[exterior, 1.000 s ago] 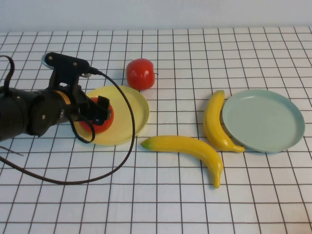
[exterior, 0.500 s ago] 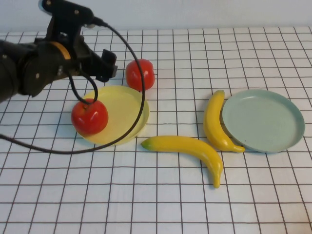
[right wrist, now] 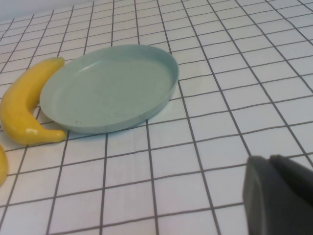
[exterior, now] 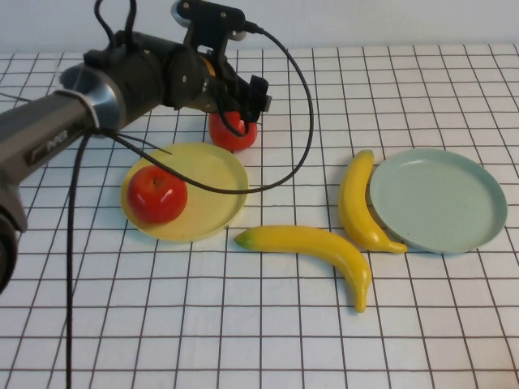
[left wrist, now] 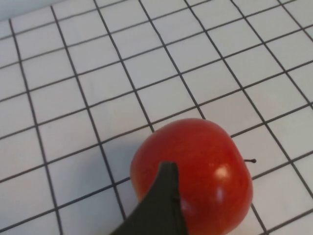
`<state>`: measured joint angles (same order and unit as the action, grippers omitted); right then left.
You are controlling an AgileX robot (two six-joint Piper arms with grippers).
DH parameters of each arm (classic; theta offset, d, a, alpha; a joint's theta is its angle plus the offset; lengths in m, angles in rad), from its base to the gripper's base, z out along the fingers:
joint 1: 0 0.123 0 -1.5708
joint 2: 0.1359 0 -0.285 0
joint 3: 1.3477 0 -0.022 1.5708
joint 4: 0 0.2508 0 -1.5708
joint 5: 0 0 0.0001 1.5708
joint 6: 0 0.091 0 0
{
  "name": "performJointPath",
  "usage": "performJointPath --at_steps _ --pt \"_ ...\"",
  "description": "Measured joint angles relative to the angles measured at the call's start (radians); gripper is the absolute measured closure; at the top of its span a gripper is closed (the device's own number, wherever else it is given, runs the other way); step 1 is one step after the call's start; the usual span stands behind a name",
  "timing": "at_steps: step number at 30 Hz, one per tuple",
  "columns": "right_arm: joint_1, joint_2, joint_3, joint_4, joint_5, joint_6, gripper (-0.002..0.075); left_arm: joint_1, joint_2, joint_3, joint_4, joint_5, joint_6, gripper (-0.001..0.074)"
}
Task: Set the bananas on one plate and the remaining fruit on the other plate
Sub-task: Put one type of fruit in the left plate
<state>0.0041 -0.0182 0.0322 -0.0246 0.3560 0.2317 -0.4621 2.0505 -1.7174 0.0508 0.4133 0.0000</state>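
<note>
Pale yellow plate [exterior: 185, 193], high view: it sat left of centre on the gridded tablecloth [exterior: 268, 324] and held one red apple [exterior: 156, 195] on its left part. A second red apple [exterior: 233, 131] lay on the cloth just beyond the plate's far rim, outside it. My left gripper [exterior: 247, 99] hovered over that second apple, fingers spread wide, holding nothing. Pale blue-green plate [exterior: 438, 199], to the right: nothing lay in it. One banana [exterior: 358, 203] lay curved against its left rim, on the cloth. The other banana [exterior: 316, 250] lay across the middle of the cloth, between the two plates and nearer me, its right end close to the first banana.

Left wrist view: the second apple [left wrist: 195, 171] sat on bare cloth with one dark fingertip [left wrist: 164, 205] of mine in front of it.

Right wrist view: the blue-green plate [right wrist: 110, 88] again held nothing, and the banana [right wrist: 24, 110] curved along its rim. My right gripper [right wrist: 279, 196] showed as a dark shape at the frame's corner, fingers pressed together, well apart from the plate.
</note>
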Motion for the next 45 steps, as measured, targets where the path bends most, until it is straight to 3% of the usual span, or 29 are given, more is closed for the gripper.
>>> performJointPath --at_steps 8,28,37,42,45 --pt "0.000 0.000 0.000 0.000 0.000 0.000 0.0742 -0.003 0.145 -0.155 -0.023 0.022 -0.016 0.0066" --pt "0.000 0.000 0.000 0.000 0.000 0.000 0.0743 -0.001 0.196 -0.183 0.023 0.047 -0.050 0.0082" --pt "0.000 0.000 0.000 0.000 0.000 0.000 0.0742 -0.001 0.196 -0.186 0.049 0.077 -0.046 0.0179" --pt "0.000 0.000 0.000 0.000 0.000 0.000 0.0742 0.001 0.196 -0.192 0.049 0.077 -0.042 0.0391" --pt "0.000 0.000 0.000 0.000 0.000 0.000 0.0742 0.001 0.194 -0.193 0.043 0.077 -0.042 0.0437"
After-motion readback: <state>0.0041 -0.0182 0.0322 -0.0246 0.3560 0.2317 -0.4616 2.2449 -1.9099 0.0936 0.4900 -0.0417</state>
